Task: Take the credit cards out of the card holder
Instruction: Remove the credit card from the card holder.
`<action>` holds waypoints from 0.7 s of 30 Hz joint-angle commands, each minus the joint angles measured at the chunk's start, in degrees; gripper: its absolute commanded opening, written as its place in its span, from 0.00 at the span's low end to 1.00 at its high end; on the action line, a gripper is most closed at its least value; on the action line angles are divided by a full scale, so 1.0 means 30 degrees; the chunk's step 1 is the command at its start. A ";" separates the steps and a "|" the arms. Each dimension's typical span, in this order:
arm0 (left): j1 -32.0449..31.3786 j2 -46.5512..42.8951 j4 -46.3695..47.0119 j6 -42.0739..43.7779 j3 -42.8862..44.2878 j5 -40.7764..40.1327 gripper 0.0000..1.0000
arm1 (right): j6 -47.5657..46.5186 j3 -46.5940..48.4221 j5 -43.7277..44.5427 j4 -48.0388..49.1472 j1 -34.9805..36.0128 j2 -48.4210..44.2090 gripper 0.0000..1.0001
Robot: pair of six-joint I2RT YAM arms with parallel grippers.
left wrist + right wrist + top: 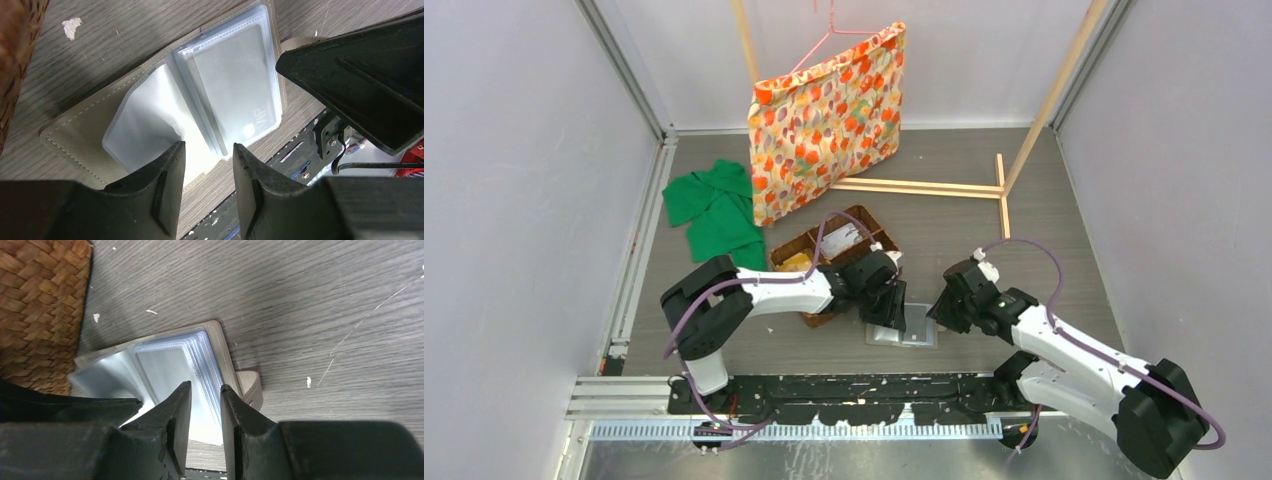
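The grey card holder (916,335) lies open on the table in front of both arms. In the left wrist view its cover (75,130) is spread flat and its clear sleeves are fanned. A pale credit card (235,85) marked VIP sits inside a sleeve. My left gripper (209,150) is open and empty, just over the sleeves' near edge. My right gripper (206,390) is open with a narrow gap, empty, over the sleeve stack (160,365) beside the holder's strap tab (250,387). From above, the left gripper (886,300) and the right gripper (944,305) flank the holder.
A brown wicker divided basket (829,250) stands right behind the holder, by the left arm. A green cloth (714,210) lies at the back left. A floral bag on a hanger (829,120) and a wooden frame (924,187) stand at the back. The black base rail (824,390) runs along the front.
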 commanded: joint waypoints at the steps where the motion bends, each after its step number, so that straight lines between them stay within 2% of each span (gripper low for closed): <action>1: -0.0041 0.0397 0.0802 0.0208 0.0380 -0.0210 0.40 | 0.0743 -0.0493 0.0587 0.1444 0.0091 -0.0910 0.32; 3: -0.0042 0.0429 0.1028 0.0135 0.0402 0.0014 0.38 | 0.0800 -0.0591 0.0536 0.1421 0.0069 -0.0955 0.31; 12: -0.0049 0.1018 0.1263 0.0169 0.0510 0.0164 0.16 | 0.1220 -0.1702 -0.0291 0.2541 0.0087 -0.1554 0.28; 15: -0.0041 0.1179 0.1407 0.0175 0.0514 0.0313 0.10 | 0.1168 -0.2051 -0.0647 0.2965 0.0089 -0.1297 0.24; 21: -0.0044 0.1504 0.1734 0.0333 0.0581 0.0849 0.01 | 0.1239 -0.2218 -0.0924 0.2110 0.0093 -0.2501 0.20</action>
